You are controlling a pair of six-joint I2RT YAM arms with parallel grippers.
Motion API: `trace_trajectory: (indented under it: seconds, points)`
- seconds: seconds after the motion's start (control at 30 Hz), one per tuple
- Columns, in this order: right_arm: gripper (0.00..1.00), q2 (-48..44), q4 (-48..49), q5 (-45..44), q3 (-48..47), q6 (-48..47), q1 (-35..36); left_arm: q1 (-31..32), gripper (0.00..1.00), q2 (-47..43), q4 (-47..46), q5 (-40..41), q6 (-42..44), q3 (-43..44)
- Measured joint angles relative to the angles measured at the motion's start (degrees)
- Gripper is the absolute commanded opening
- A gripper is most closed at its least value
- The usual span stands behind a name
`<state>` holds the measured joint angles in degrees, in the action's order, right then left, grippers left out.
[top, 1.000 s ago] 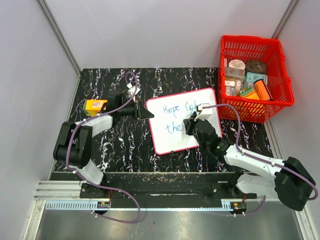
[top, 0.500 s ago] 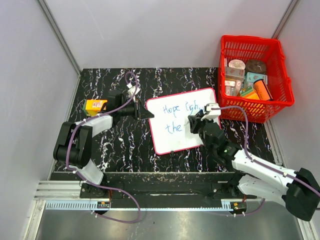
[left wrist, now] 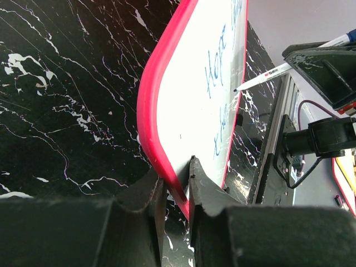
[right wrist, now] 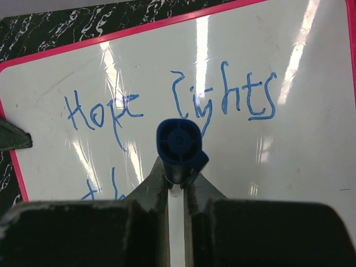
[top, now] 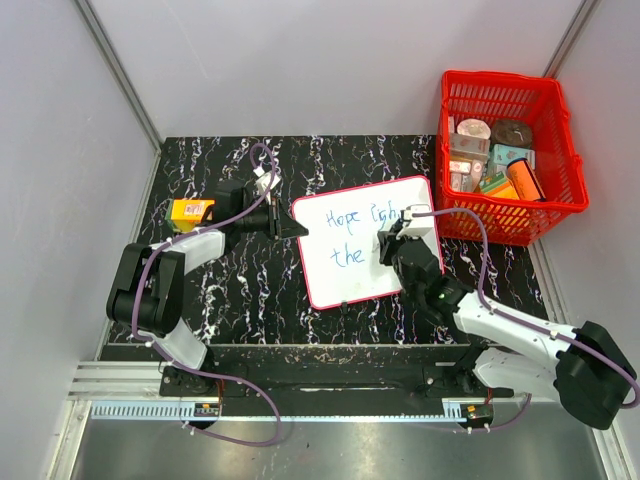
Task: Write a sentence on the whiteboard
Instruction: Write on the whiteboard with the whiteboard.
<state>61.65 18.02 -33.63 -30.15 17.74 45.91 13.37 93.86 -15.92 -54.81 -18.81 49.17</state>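
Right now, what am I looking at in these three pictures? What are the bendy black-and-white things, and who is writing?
Those are two robot arms bolted to a black marbled table. One picture looks down from above; the other two come from small cameras on each arm's wrist. The left gripper pinches the edge of the flat white whiteboard with a red-pink frame. The right gripper is shut on a white marker pen with a blue end, its tip at the board. The blue handwritten sentence reads "Hope lights the" so far. Nearby are a red plastic basket of small packages and a small orange box.
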Motion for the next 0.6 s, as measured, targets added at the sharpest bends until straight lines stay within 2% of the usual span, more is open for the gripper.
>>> trace_trajectory:
  seconds: [0.6]
  points:
    - [0.00,2.5,2.3,-0.2,-1.2,0.1,-2.1,0.0,0.00,0.0,0.0,0.0,0.0,0.0]
